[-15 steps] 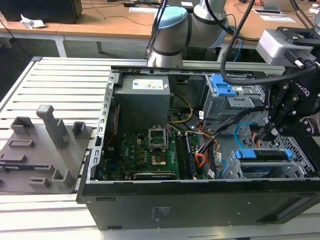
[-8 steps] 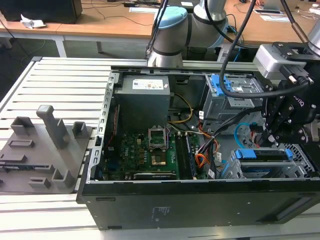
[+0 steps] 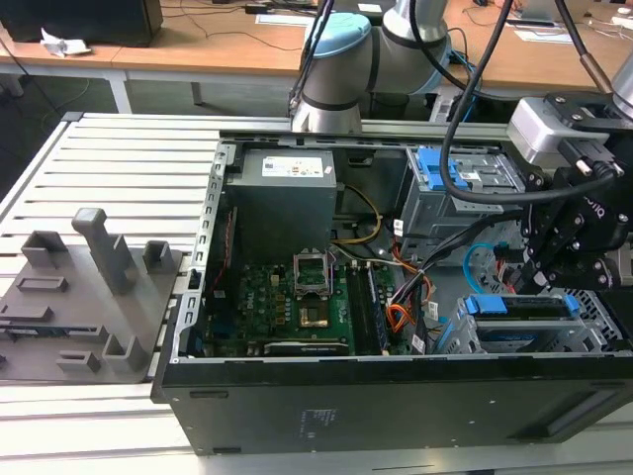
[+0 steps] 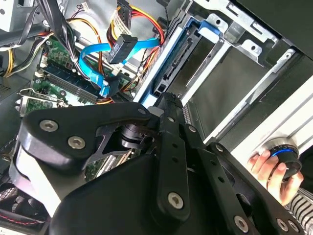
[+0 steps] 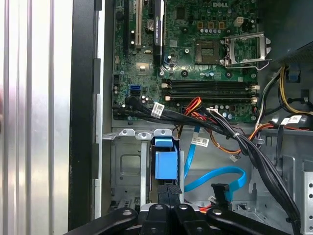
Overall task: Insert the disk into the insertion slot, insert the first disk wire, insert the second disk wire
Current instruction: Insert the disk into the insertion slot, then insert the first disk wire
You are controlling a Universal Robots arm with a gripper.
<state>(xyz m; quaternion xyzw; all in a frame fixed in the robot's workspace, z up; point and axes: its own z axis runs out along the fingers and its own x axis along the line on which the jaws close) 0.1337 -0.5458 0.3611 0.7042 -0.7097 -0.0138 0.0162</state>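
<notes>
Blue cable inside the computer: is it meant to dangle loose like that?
Yes, that stands out. The light-blue cable loops free inside the case, and its dark plug hangs in the air, joined to nothing. The disk already sits in its metal cage.

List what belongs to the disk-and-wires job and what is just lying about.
Job: disk, insertion slot, light-blue wire, claw.
Lying about: motherboard, power supply, grey fixture blocks, upper drive bay.

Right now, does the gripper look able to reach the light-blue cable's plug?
Probably yes: the light-blue cable's plug lies uncovered close beside the gripper, the black wire bundle passing to one side.
</notes>
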